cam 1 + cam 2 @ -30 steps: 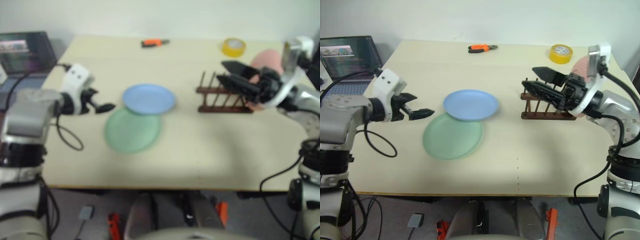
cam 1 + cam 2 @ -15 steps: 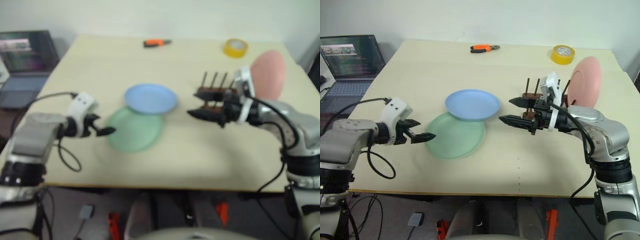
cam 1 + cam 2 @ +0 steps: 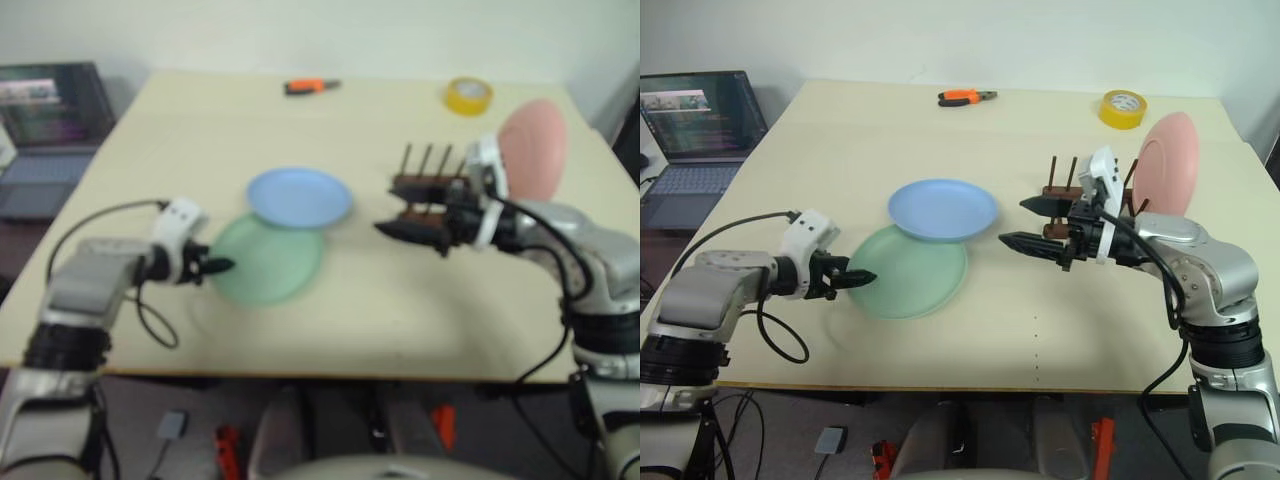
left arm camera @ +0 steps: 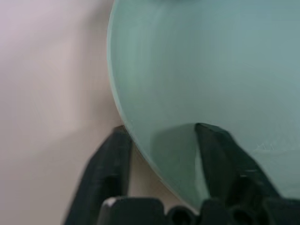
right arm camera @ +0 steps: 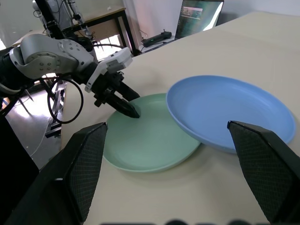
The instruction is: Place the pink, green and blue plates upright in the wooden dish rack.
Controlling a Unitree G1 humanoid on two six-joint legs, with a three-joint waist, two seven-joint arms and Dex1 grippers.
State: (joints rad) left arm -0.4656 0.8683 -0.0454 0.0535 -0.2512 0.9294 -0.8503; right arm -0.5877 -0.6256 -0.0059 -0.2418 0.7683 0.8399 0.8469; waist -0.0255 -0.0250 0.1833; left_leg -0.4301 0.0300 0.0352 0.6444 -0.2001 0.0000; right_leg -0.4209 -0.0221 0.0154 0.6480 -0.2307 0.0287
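Observation:
The green plate (image 3: 910, 275) lies flat on the table, and the blue plate (image 3: 942, 209) rests on its far edge. My left gripper (image 3: 860, 278) is at the green plate's left rim, open around it. In the left wrist view one finger (image 4: 110, 159) sits under the rim and the other on the green plate (image 4: 211, 70). The pink plate (image 3: 1167, 163) stands upright at the right end of the wooden dish rack (image 3: 1060, 190). My right gripper (image 3: 1015, 222) hangs open and empty just left of the rack, pointing towards the blue plate (image 5: 229, 110).
A laptop (image 3: 700, 110) sits beyond the table's left edge. Orange-handled pliers (image 3: 965, 96) and a yellow tape roll (image 3: 1123, 107) lie near the far edge. A black cable (image 3: 775, 335) loops beside my left arm.
My left gripper sank to the green plate's rim and its fingers now straddle it. My right gripper drew left, away from the rack, leaving the pink plate standing in it.

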